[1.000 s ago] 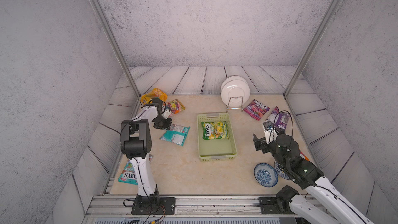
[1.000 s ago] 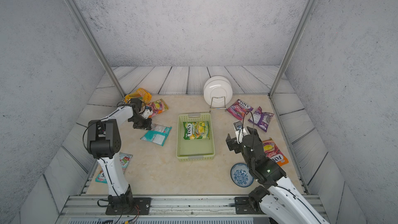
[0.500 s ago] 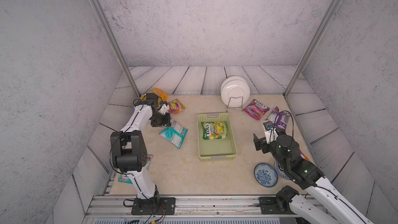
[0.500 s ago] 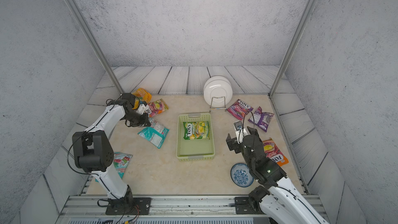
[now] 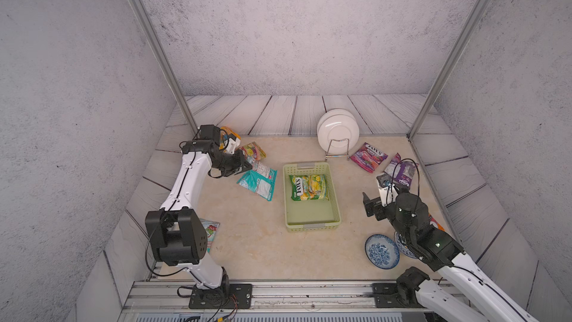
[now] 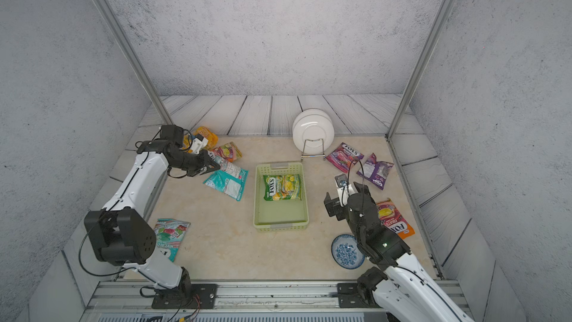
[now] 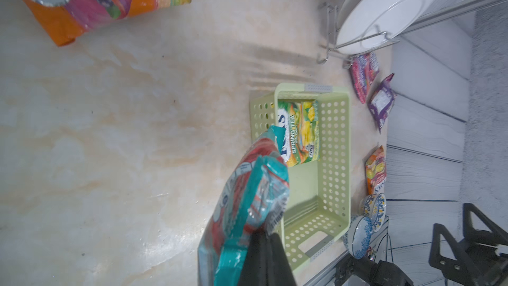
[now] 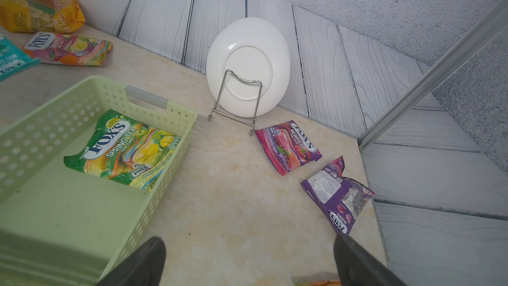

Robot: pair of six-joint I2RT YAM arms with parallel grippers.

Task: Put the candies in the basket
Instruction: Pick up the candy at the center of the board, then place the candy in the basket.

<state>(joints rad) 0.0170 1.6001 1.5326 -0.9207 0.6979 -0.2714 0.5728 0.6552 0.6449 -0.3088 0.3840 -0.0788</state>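
The pale green basket (image 5: 309, 216) (image 6: 280, 213) stands mid-table with a green FOX'S packet (image 5: 309, 187) (image 8: 123, 149) in its far half. My left gripper (image 5: 244, 165) (image 7: 268, 243) is shut on the edge of a teal packet (image 5: 258, 181) (image 7: 247, 202), which hangs tilted just left of the basket. My right gripper (image 5: 376, 199) (image 8: 247, 260) hovers open and empty right of the basket. Loose candies lie around: a berry packet (image 5: 370, 156), a purple one (image 5: 400, 175), an orange one (image 6: 394, 218), an orange-pink one (image 5: 255, 150), a yellow bag (image 5: 230, 134) and a mint packet (image 6: 170, 236).
White plates in a wire rack (image 5: 338, 133) stand behind the basket. Two blue-patterned bowls (image 5: 381, 250) sit at the near right beside my right arm. Metal posts rise at both back corners, and a rail runs along the front edge.
My left gripper has raised the teal packet's edge and carried it a little toward the basket, while that arm's elbow swung to the near left. The right arm has not moved.
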